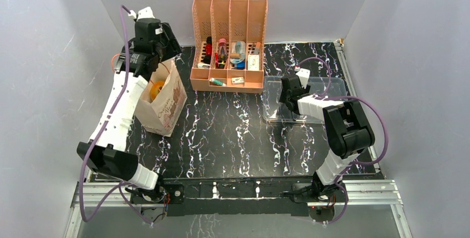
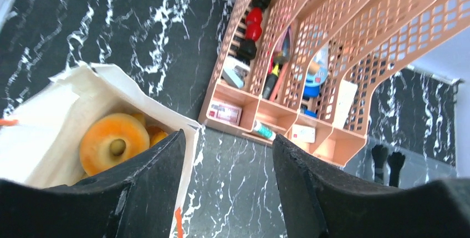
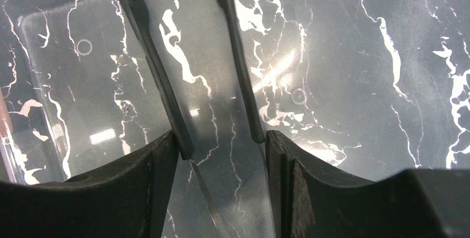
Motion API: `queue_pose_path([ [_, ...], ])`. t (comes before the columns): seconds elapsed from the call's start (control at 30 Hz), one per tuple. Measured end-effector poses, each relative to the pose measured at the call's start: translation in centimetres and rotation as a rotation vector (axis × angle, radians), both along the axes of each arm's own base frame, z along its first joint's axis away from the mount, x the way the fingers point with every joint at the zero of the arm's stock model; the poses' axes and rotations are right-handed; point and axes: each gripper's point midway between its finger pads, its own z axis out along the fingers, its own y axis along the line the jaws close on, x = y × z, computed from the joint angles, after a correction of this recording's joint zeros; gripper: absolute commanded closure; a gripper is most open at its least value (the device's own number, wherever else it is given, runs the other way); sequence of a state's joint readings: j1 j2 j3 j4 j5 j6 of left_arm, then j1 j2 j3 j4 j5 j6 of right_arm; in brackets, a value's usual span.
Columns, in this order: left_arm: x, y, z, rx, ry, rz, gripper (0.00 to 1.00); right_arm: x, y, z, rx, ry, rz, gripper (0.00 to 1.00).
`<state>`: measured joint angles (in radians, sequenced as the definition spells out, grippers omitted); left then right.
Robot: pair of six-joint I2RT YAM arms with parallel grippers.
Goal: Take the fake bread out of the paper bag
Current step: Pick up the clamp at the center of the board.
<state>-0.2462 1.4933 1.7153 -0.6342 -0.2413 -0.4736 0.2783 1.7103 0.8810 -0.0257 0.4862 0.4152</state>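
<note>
The paper bag [image 1: 166,105] stands upright and open at the table's left. Inside it lies fake bread: a golden-orange ring [image 2: 113,142], also seen from above [image 1: 157,88], with more orange pieces [image 2: 155,135] beside it. My left gripper [image 2: 227,160] hovers open over the bag's right rim [image 2: 191,138], one finger above the bag's mouth and the other above the table, with nothing between them. In the top view the left gripper [image 1: 148,60] sits just above the bag's back edge. My right gripper [image 3: 221,149] stands open and empty low over the clear tray [image 3: 83,82].
A peach desk organizer [image 1: 228,44] with pens and small items stands at the back centre, close to the bag's right side. The clear plastic tray [image 1: 316,91] lies at the right with the right gripper [image 1: 289,92] over its left part. Grey walls surround the table.
</note>
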Motion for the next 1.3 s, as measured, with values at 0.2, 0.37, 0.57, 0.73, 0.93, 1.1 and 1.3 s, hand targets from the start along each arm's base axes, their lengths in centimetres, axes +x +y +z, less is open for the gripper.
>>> queue_pose_path([
  [0.2, -2.2, 3.4, 5.4, 0.049, -0.145, 0.137, 0.39, 0.0, 0.1, 0.0, 0.005, 0.0, 0.003, 0.52],
  [0.37, -7.4, 7.9, 8.4, 0.088, -0.278, 0.316, 0.37, 0.0, 0.4, 0.1, 0.019, -0.002, 0.014, 0.54],
  [0.57, -12.7, 12.4, 11.3, 0.113, -0.406, 0.527, 0.35, 0.1, 0.7, 0.4, 0.038, -0.008, 0.025, 0.54],
  [0.73, -14.6, 14.3, 10.8, 0.152, -0.421, 0.625, 0.25, 0.2, 0.9, 1.1, 0.052, -0.025, 0.032, 0.54],
  [0.93, -15.0, 15.1, 7.7, 0.233, -0.332, 0.66, 0.15, 0.2, 1.1, 1.6, 0.065, -0.033, 0.042, 0.55],
  [1.1, -13.3, 14.6, 5.7, 0.277, -0.223, 0.626, 0.09, 0.2, 1.2, 1.9, 0.071, -0.037, 0.047, 0.55],
  [1.3, -11.7, 15.3, 3.6, 0.297, -0.111, 0.591, 0.09, 0.2, 1.6, 1.9, 0.087, -0.036, 0.059, 0.55],
])
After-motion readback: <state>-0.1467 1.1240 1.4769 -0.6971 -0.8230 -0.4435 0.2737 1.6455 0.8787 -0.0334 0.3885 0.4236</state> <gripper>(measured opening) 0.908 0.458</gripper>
